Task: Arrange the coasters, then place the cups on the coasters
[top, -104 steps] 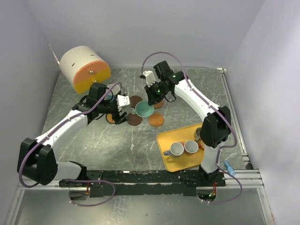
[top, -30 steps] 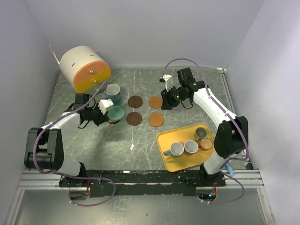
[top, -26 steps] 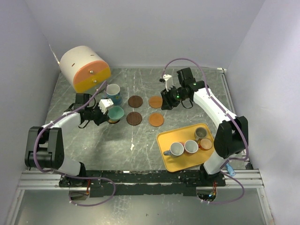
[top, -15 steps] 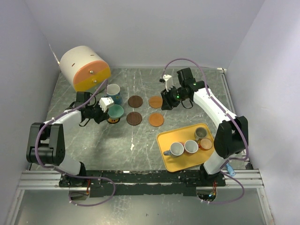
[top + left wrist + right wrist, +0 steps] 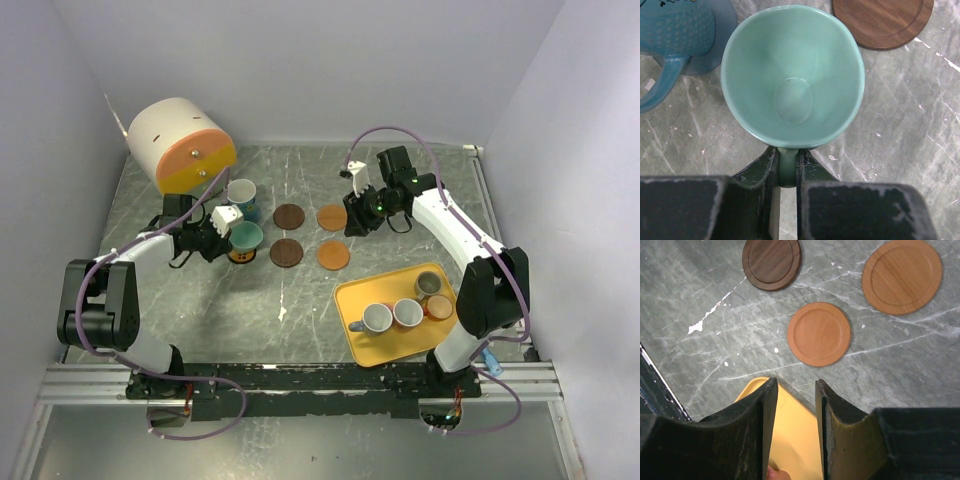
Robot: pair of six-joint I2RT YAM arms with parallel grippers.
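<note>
Teal cup (image 5: 792, 75), smooth-glazed, round-rimmed, narrowing to a small base; its handle is pinched in the closed left gripper (image 5: 787, 170) and points back along that wrist. Yellow-orange coaster (image 5: 239, 257), a thin dark-centred disc, lies partly under the cup and shows at its near side; contact cannot be told; judged need: centre, then lower. Blue cup (image 5: 675, 30), dimpled, stands on the slate blue coaster (image 5: 725, 25) just beside. Right gripper (image 5: 795, 385), parted and empty, hangs over the wood-grained orange coasters (image 5: 819, 333), well apart.
</note>
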